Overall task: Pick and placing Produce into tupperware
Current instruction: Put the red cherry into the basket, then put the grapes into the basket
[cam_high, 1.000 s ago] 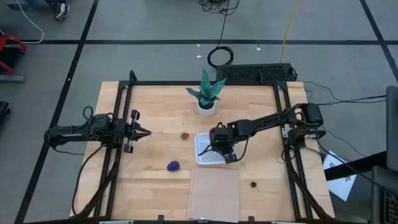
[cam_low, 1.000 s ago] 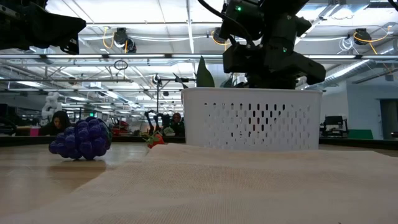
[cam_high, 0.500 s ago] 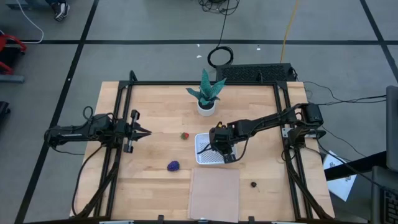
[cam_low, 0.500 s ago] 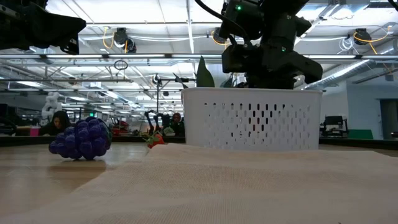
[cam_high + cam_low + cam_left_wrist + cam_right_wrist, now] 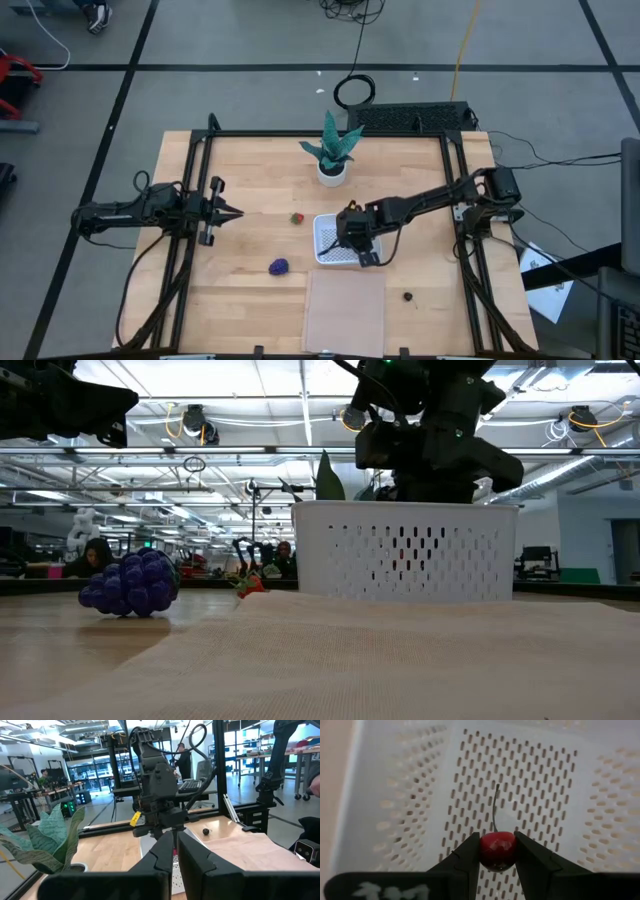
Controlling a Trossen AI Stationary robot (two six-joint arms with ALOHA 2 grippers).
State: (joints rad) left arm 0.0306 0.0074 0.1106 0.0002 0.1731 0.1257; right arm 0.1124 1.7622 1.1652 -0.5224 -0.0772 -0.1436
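Observation:
My right gripper (image 5: 345, 240) hangs over the white tupperware (image 5: 325, 228) and is shut on a small dark red cherry (image 5: 497, 851) with a thin stem. The tupperware's slotted bottom (image 5: 530, 785) fills the right wrist view behind the cherry. A purple grape cluster (image 5: 279, 266) lies on the table near the left of the tupperware. A red-and-green strawberry (image 5: 297, 218) lies behind the grapes. A small blackish fruit (image 5: 408, 296) lies near the right front. My left gripper (image 5: 232, 212) waits shut at the table's left, level, touching nothing. My right gripper pinches the cherry's round body (image 5: 497, 862) between its two fingers (image 5: 467, 860), one on each side. The fingers slant steeply down from the table's right side. The cherry is lifted clear above the tupperware's bottom, with its stem (image 5: 495, 807) sticking out past the fingertips.
A green leafy plant in a white pot (image 5: 331, 155) stands behind the tupperware. A flat tan sheet (image 5: 344, 310) lies in front of it at the near edge. Black frame rails (image 5: 200, 180) run along the table's left, right and far sides.

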